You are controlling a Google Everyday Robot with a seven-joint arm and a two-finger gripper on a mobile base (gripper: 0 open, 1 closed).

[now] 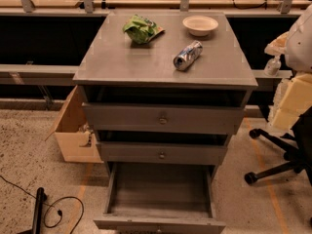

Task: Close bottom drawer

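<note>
Subject of inspection: the bottom drawer [159,195] of the grey cabinet [97,74], found pulled well out toward the camera, its shallow tray bare and its front panel lying at the lower edge of the view with only a hint of the knob [158,229] showing. The gripper is in view at the right edge, up by the cabinet's top and away from the drawer, and it is open. Assessment: the closing has not begun. Recommended method: contact the front panel near its centre, at or just beside the knob, and push straight back along the runners; an off-centre push would likely skew the tray and bind it against the side rails. The middle drawer [162,153] and top drawer [163,119] overhang the rear of the tray, so the approach should be kept low and from the front. Clearances: open floor lies ahead of the panel; a cardboard box [73,130] stands beside the cabinet on one side, a chair base [275,155] on the other, and a black cable [63,211] trails on the floor near the drawer's front corner. The cabinet's top, serving as a desk [122,62], carries a green bag [141,29], a bowl [200,25] and a can [187,55] lying on its side; a hard slam might set the can rolling.
</note>
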